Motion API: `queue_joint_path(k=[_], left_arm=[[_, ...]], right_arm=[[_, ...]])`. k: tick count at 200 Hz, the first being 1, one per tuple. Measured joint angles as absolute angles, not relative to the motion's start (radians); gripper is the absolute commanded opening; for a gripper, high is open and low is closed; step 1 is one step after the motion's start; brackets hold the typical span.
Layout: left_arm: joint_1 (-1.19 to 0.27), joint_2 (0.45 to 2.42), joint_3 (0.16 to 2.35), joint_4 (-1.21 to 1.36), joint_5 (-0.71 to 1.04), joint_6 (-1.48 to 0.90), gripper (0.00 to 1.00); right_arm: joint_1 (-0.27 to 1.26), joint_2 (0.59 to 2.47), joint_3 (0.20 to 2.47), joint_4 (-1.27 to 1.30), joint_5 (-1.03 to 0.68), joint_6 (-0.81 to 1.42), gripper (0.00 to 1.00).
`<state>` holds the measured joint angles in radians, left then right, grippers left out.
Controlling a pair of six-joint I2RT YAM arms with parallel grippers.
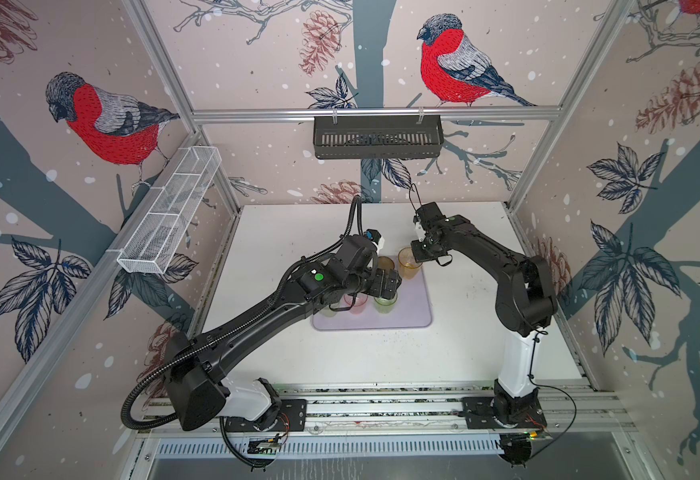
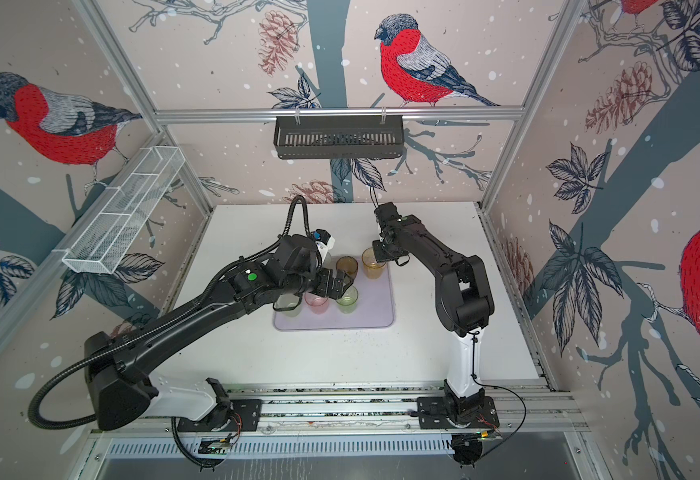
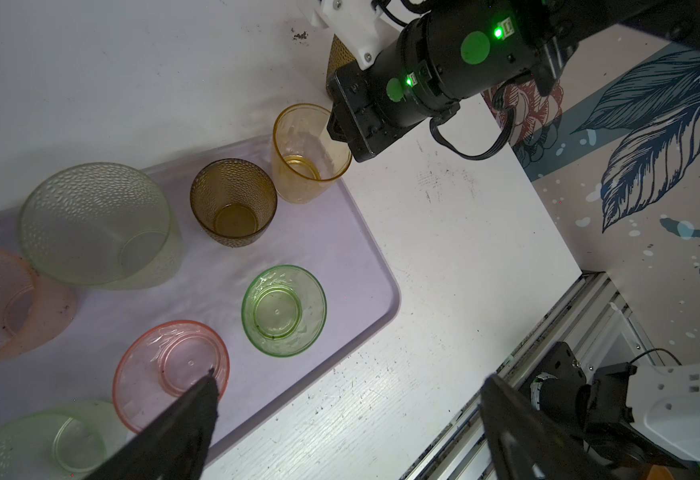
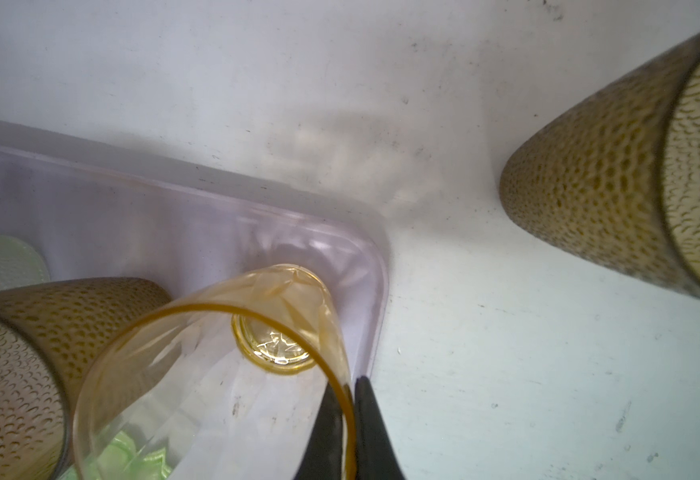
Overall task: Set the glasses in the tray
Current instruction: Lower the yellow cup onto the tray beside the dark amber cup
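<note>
The right gripper [image 4: 350, 401] is pinched tight on the rim of the amber glass [image 4: 273, 336] at the far right corner of the tray [image 4: 132, 216]; whether its base touches down I can't tell. The left gripper [image 3: 350, 376] hangs over the tray with jaws spread wide, and the left arm [image 1: 257, 324] hides the tray's left end from above. A stray olive glass [image 4: 614, 187] stands off the tray just beyond that corner, cut off at the frame edge.

Lavender tray [image 1: 412, 309] mid-table [image 1: 340, 357]. Right gripper [image 1: 418, 252] pinches the rim of the amber glass [image 1: 407, 266] at the tray's far right corner. Left gripper [image 1: 390, 287], jaws spread, hangs over the green glass [image 1: 385, 305]. Pink glass [image 1: 356, 305] stands beside it and brown glass [image 1: 385, 262] behind.
</note>
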<state>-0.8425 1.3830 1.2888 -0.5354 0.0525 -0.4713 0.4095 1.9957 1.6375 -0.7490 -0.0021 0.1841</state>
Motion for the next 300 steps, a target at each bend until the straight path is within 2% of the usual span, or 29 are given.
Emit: queue_joint_path(k=[300], left_arm=[[-0.842,1.382,1.289,-0.535,0.052,-0.471,0.98]], right_arm=[[0.416,1.983,1.618,-0.731,0.007,0.188,0.12]])
